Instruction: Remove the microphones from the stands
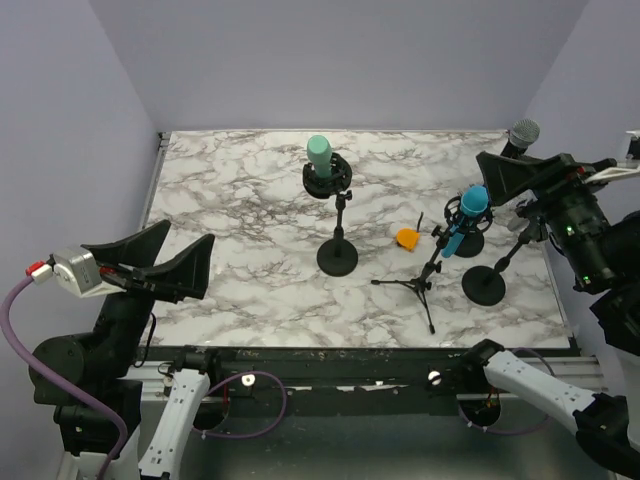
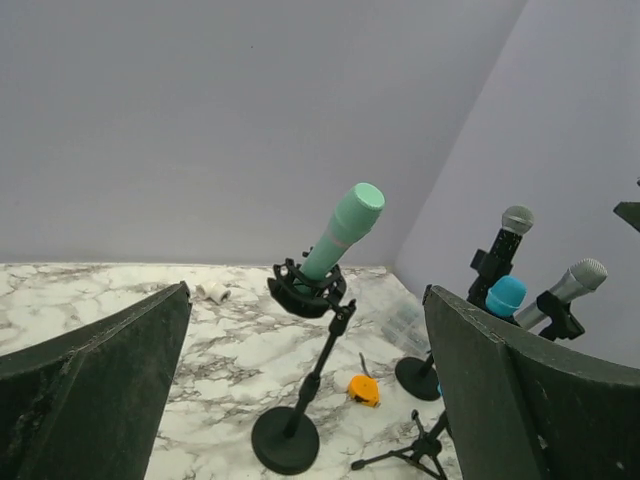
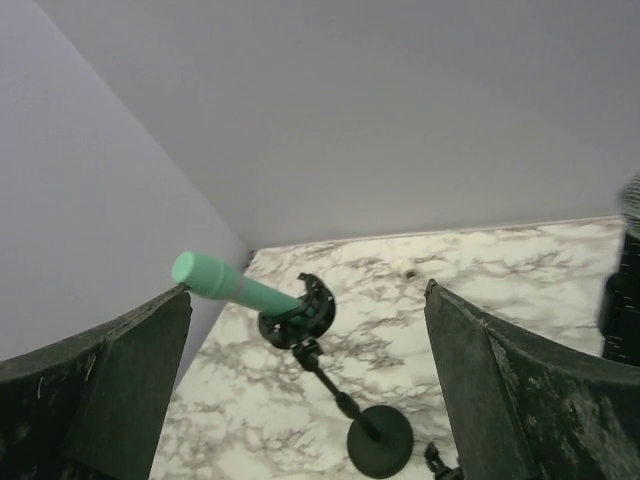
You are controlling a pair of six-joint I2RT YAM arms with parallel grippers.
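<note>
Four microphones are being carried on stands on the marbled worktop (image 1: 230,200). The green microphone (image 1: 319,155) is being gripped, tilted, in a black shock mount (image 1: 328,180) atop a round-based stand (image 1: 337,258) near the worktop's middle. To its right, the blue microphone (image 1: 468,215) is being cradled at a slant in the clip of a tripod stand (image 1: 415,285), head uppermost. The grey microphone (image 1: 522,135) is being supported at the far right by a second round-based stand (image 1: 484,285), whose base is being seen just beside the tripod's legs. A small orange object (image 1: 408,238) is being left lying on the worktop between the green microphone's stand and the tripod.

The left tool (image 2: 306,288) is being held above the worktop's near left edge, well apart from every stand, with its jaws being kept spread wide and nothing between them. The right tool (image 3: 307,292) is being held raised at the far right, near the grey microphone's head, its jaws likewise being kept wide apart and gripping nothing; whether it is touching that microphone cannot be told
</note>
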